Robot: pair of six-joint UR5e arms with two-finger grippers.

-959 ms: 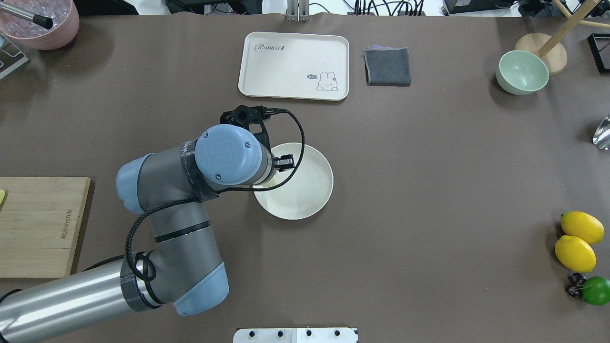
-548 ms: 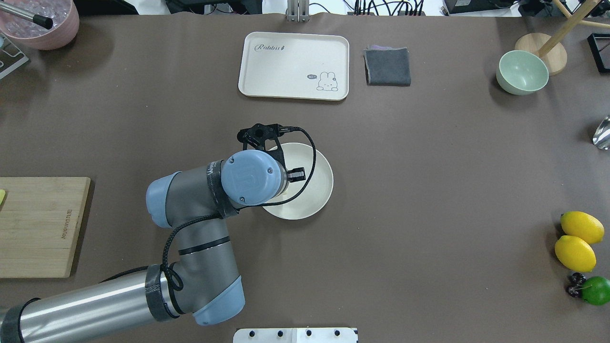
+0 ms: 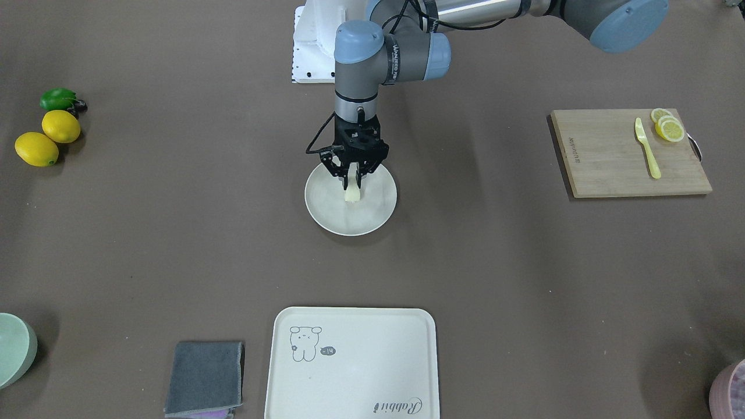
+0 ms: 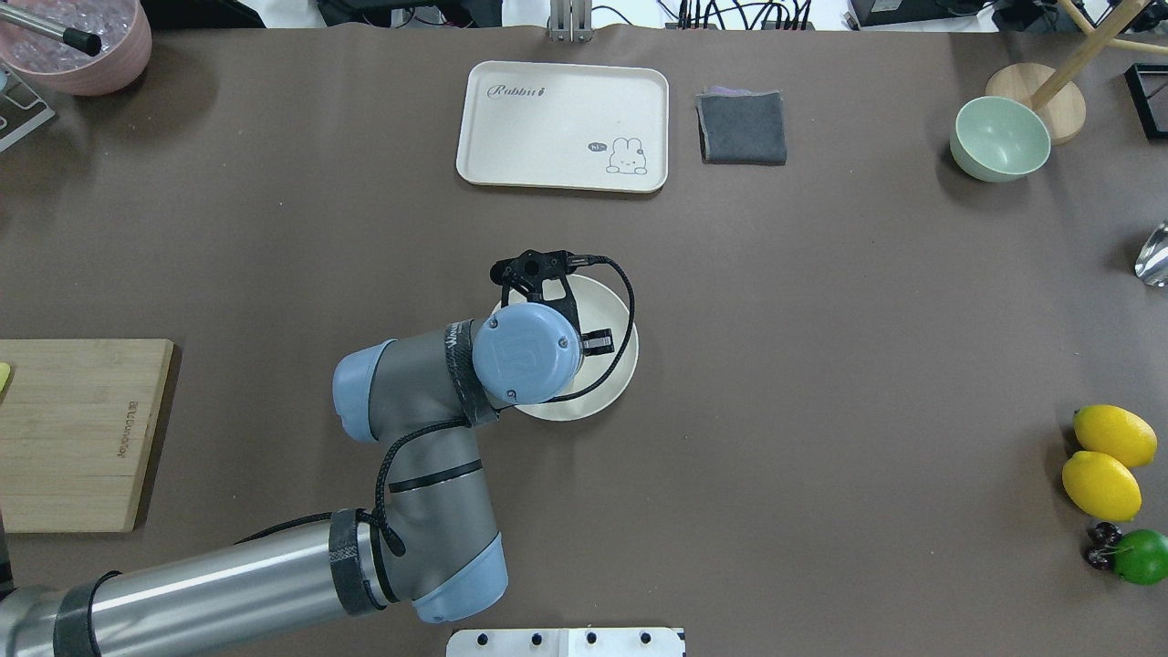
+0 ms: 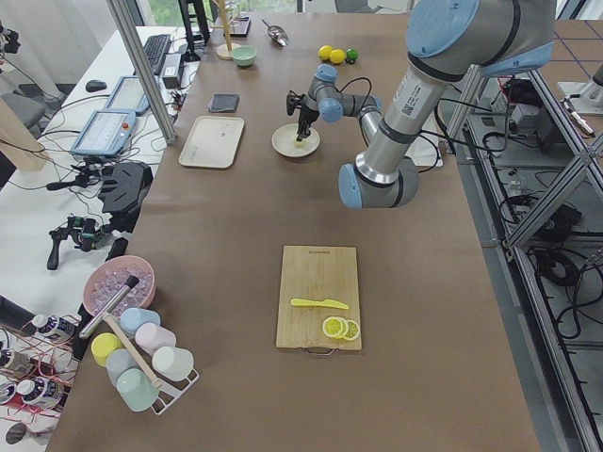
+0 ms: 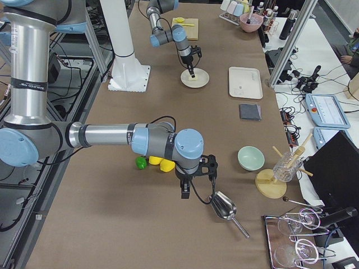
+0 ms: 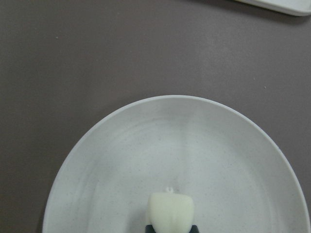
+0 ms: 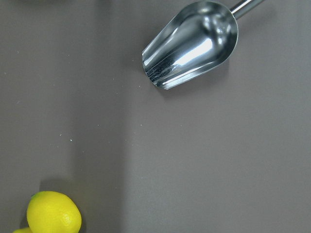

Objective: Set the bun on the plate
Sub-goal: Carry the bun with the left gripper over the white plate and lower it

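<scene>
The pale cream bun (image 3: 352, 194) hangs upright between the fingers of my left gripper (image 3: 352, 177), which is shut on it, over the middle of the round cream plate (image 3: 372, 216). In the left wrist view the bun (image 7: 170, 211) sits at the bottom edge above the plate (image 7: 170, 141); whether it touches the plate I cannot tell. From overhead my wrist hides the bun, and only the plate's right rim (image 4: 628, 360) shows. My right gripper (image 6: 185, 192) hovers far off beside a metal scoop (image 6: 224, 206); whether it is open or shut I cannot tell.
A cream tray (image 4: 561, 125) and a folded grey cloth (image 4: 741, 128) lie at the far side. A green bowl (image 4: 999, 139) stands far right. Two lemons (image 4: 1113, 436) and a lime (image 4: 1141, 557) lie at the right edge, a cutting board (image 3: 623, 154) with lemon slices on my left.
My left arm has swung right and a little toward the robot, bringing the wrist from the plate's left edge to over its middle.
</scene>
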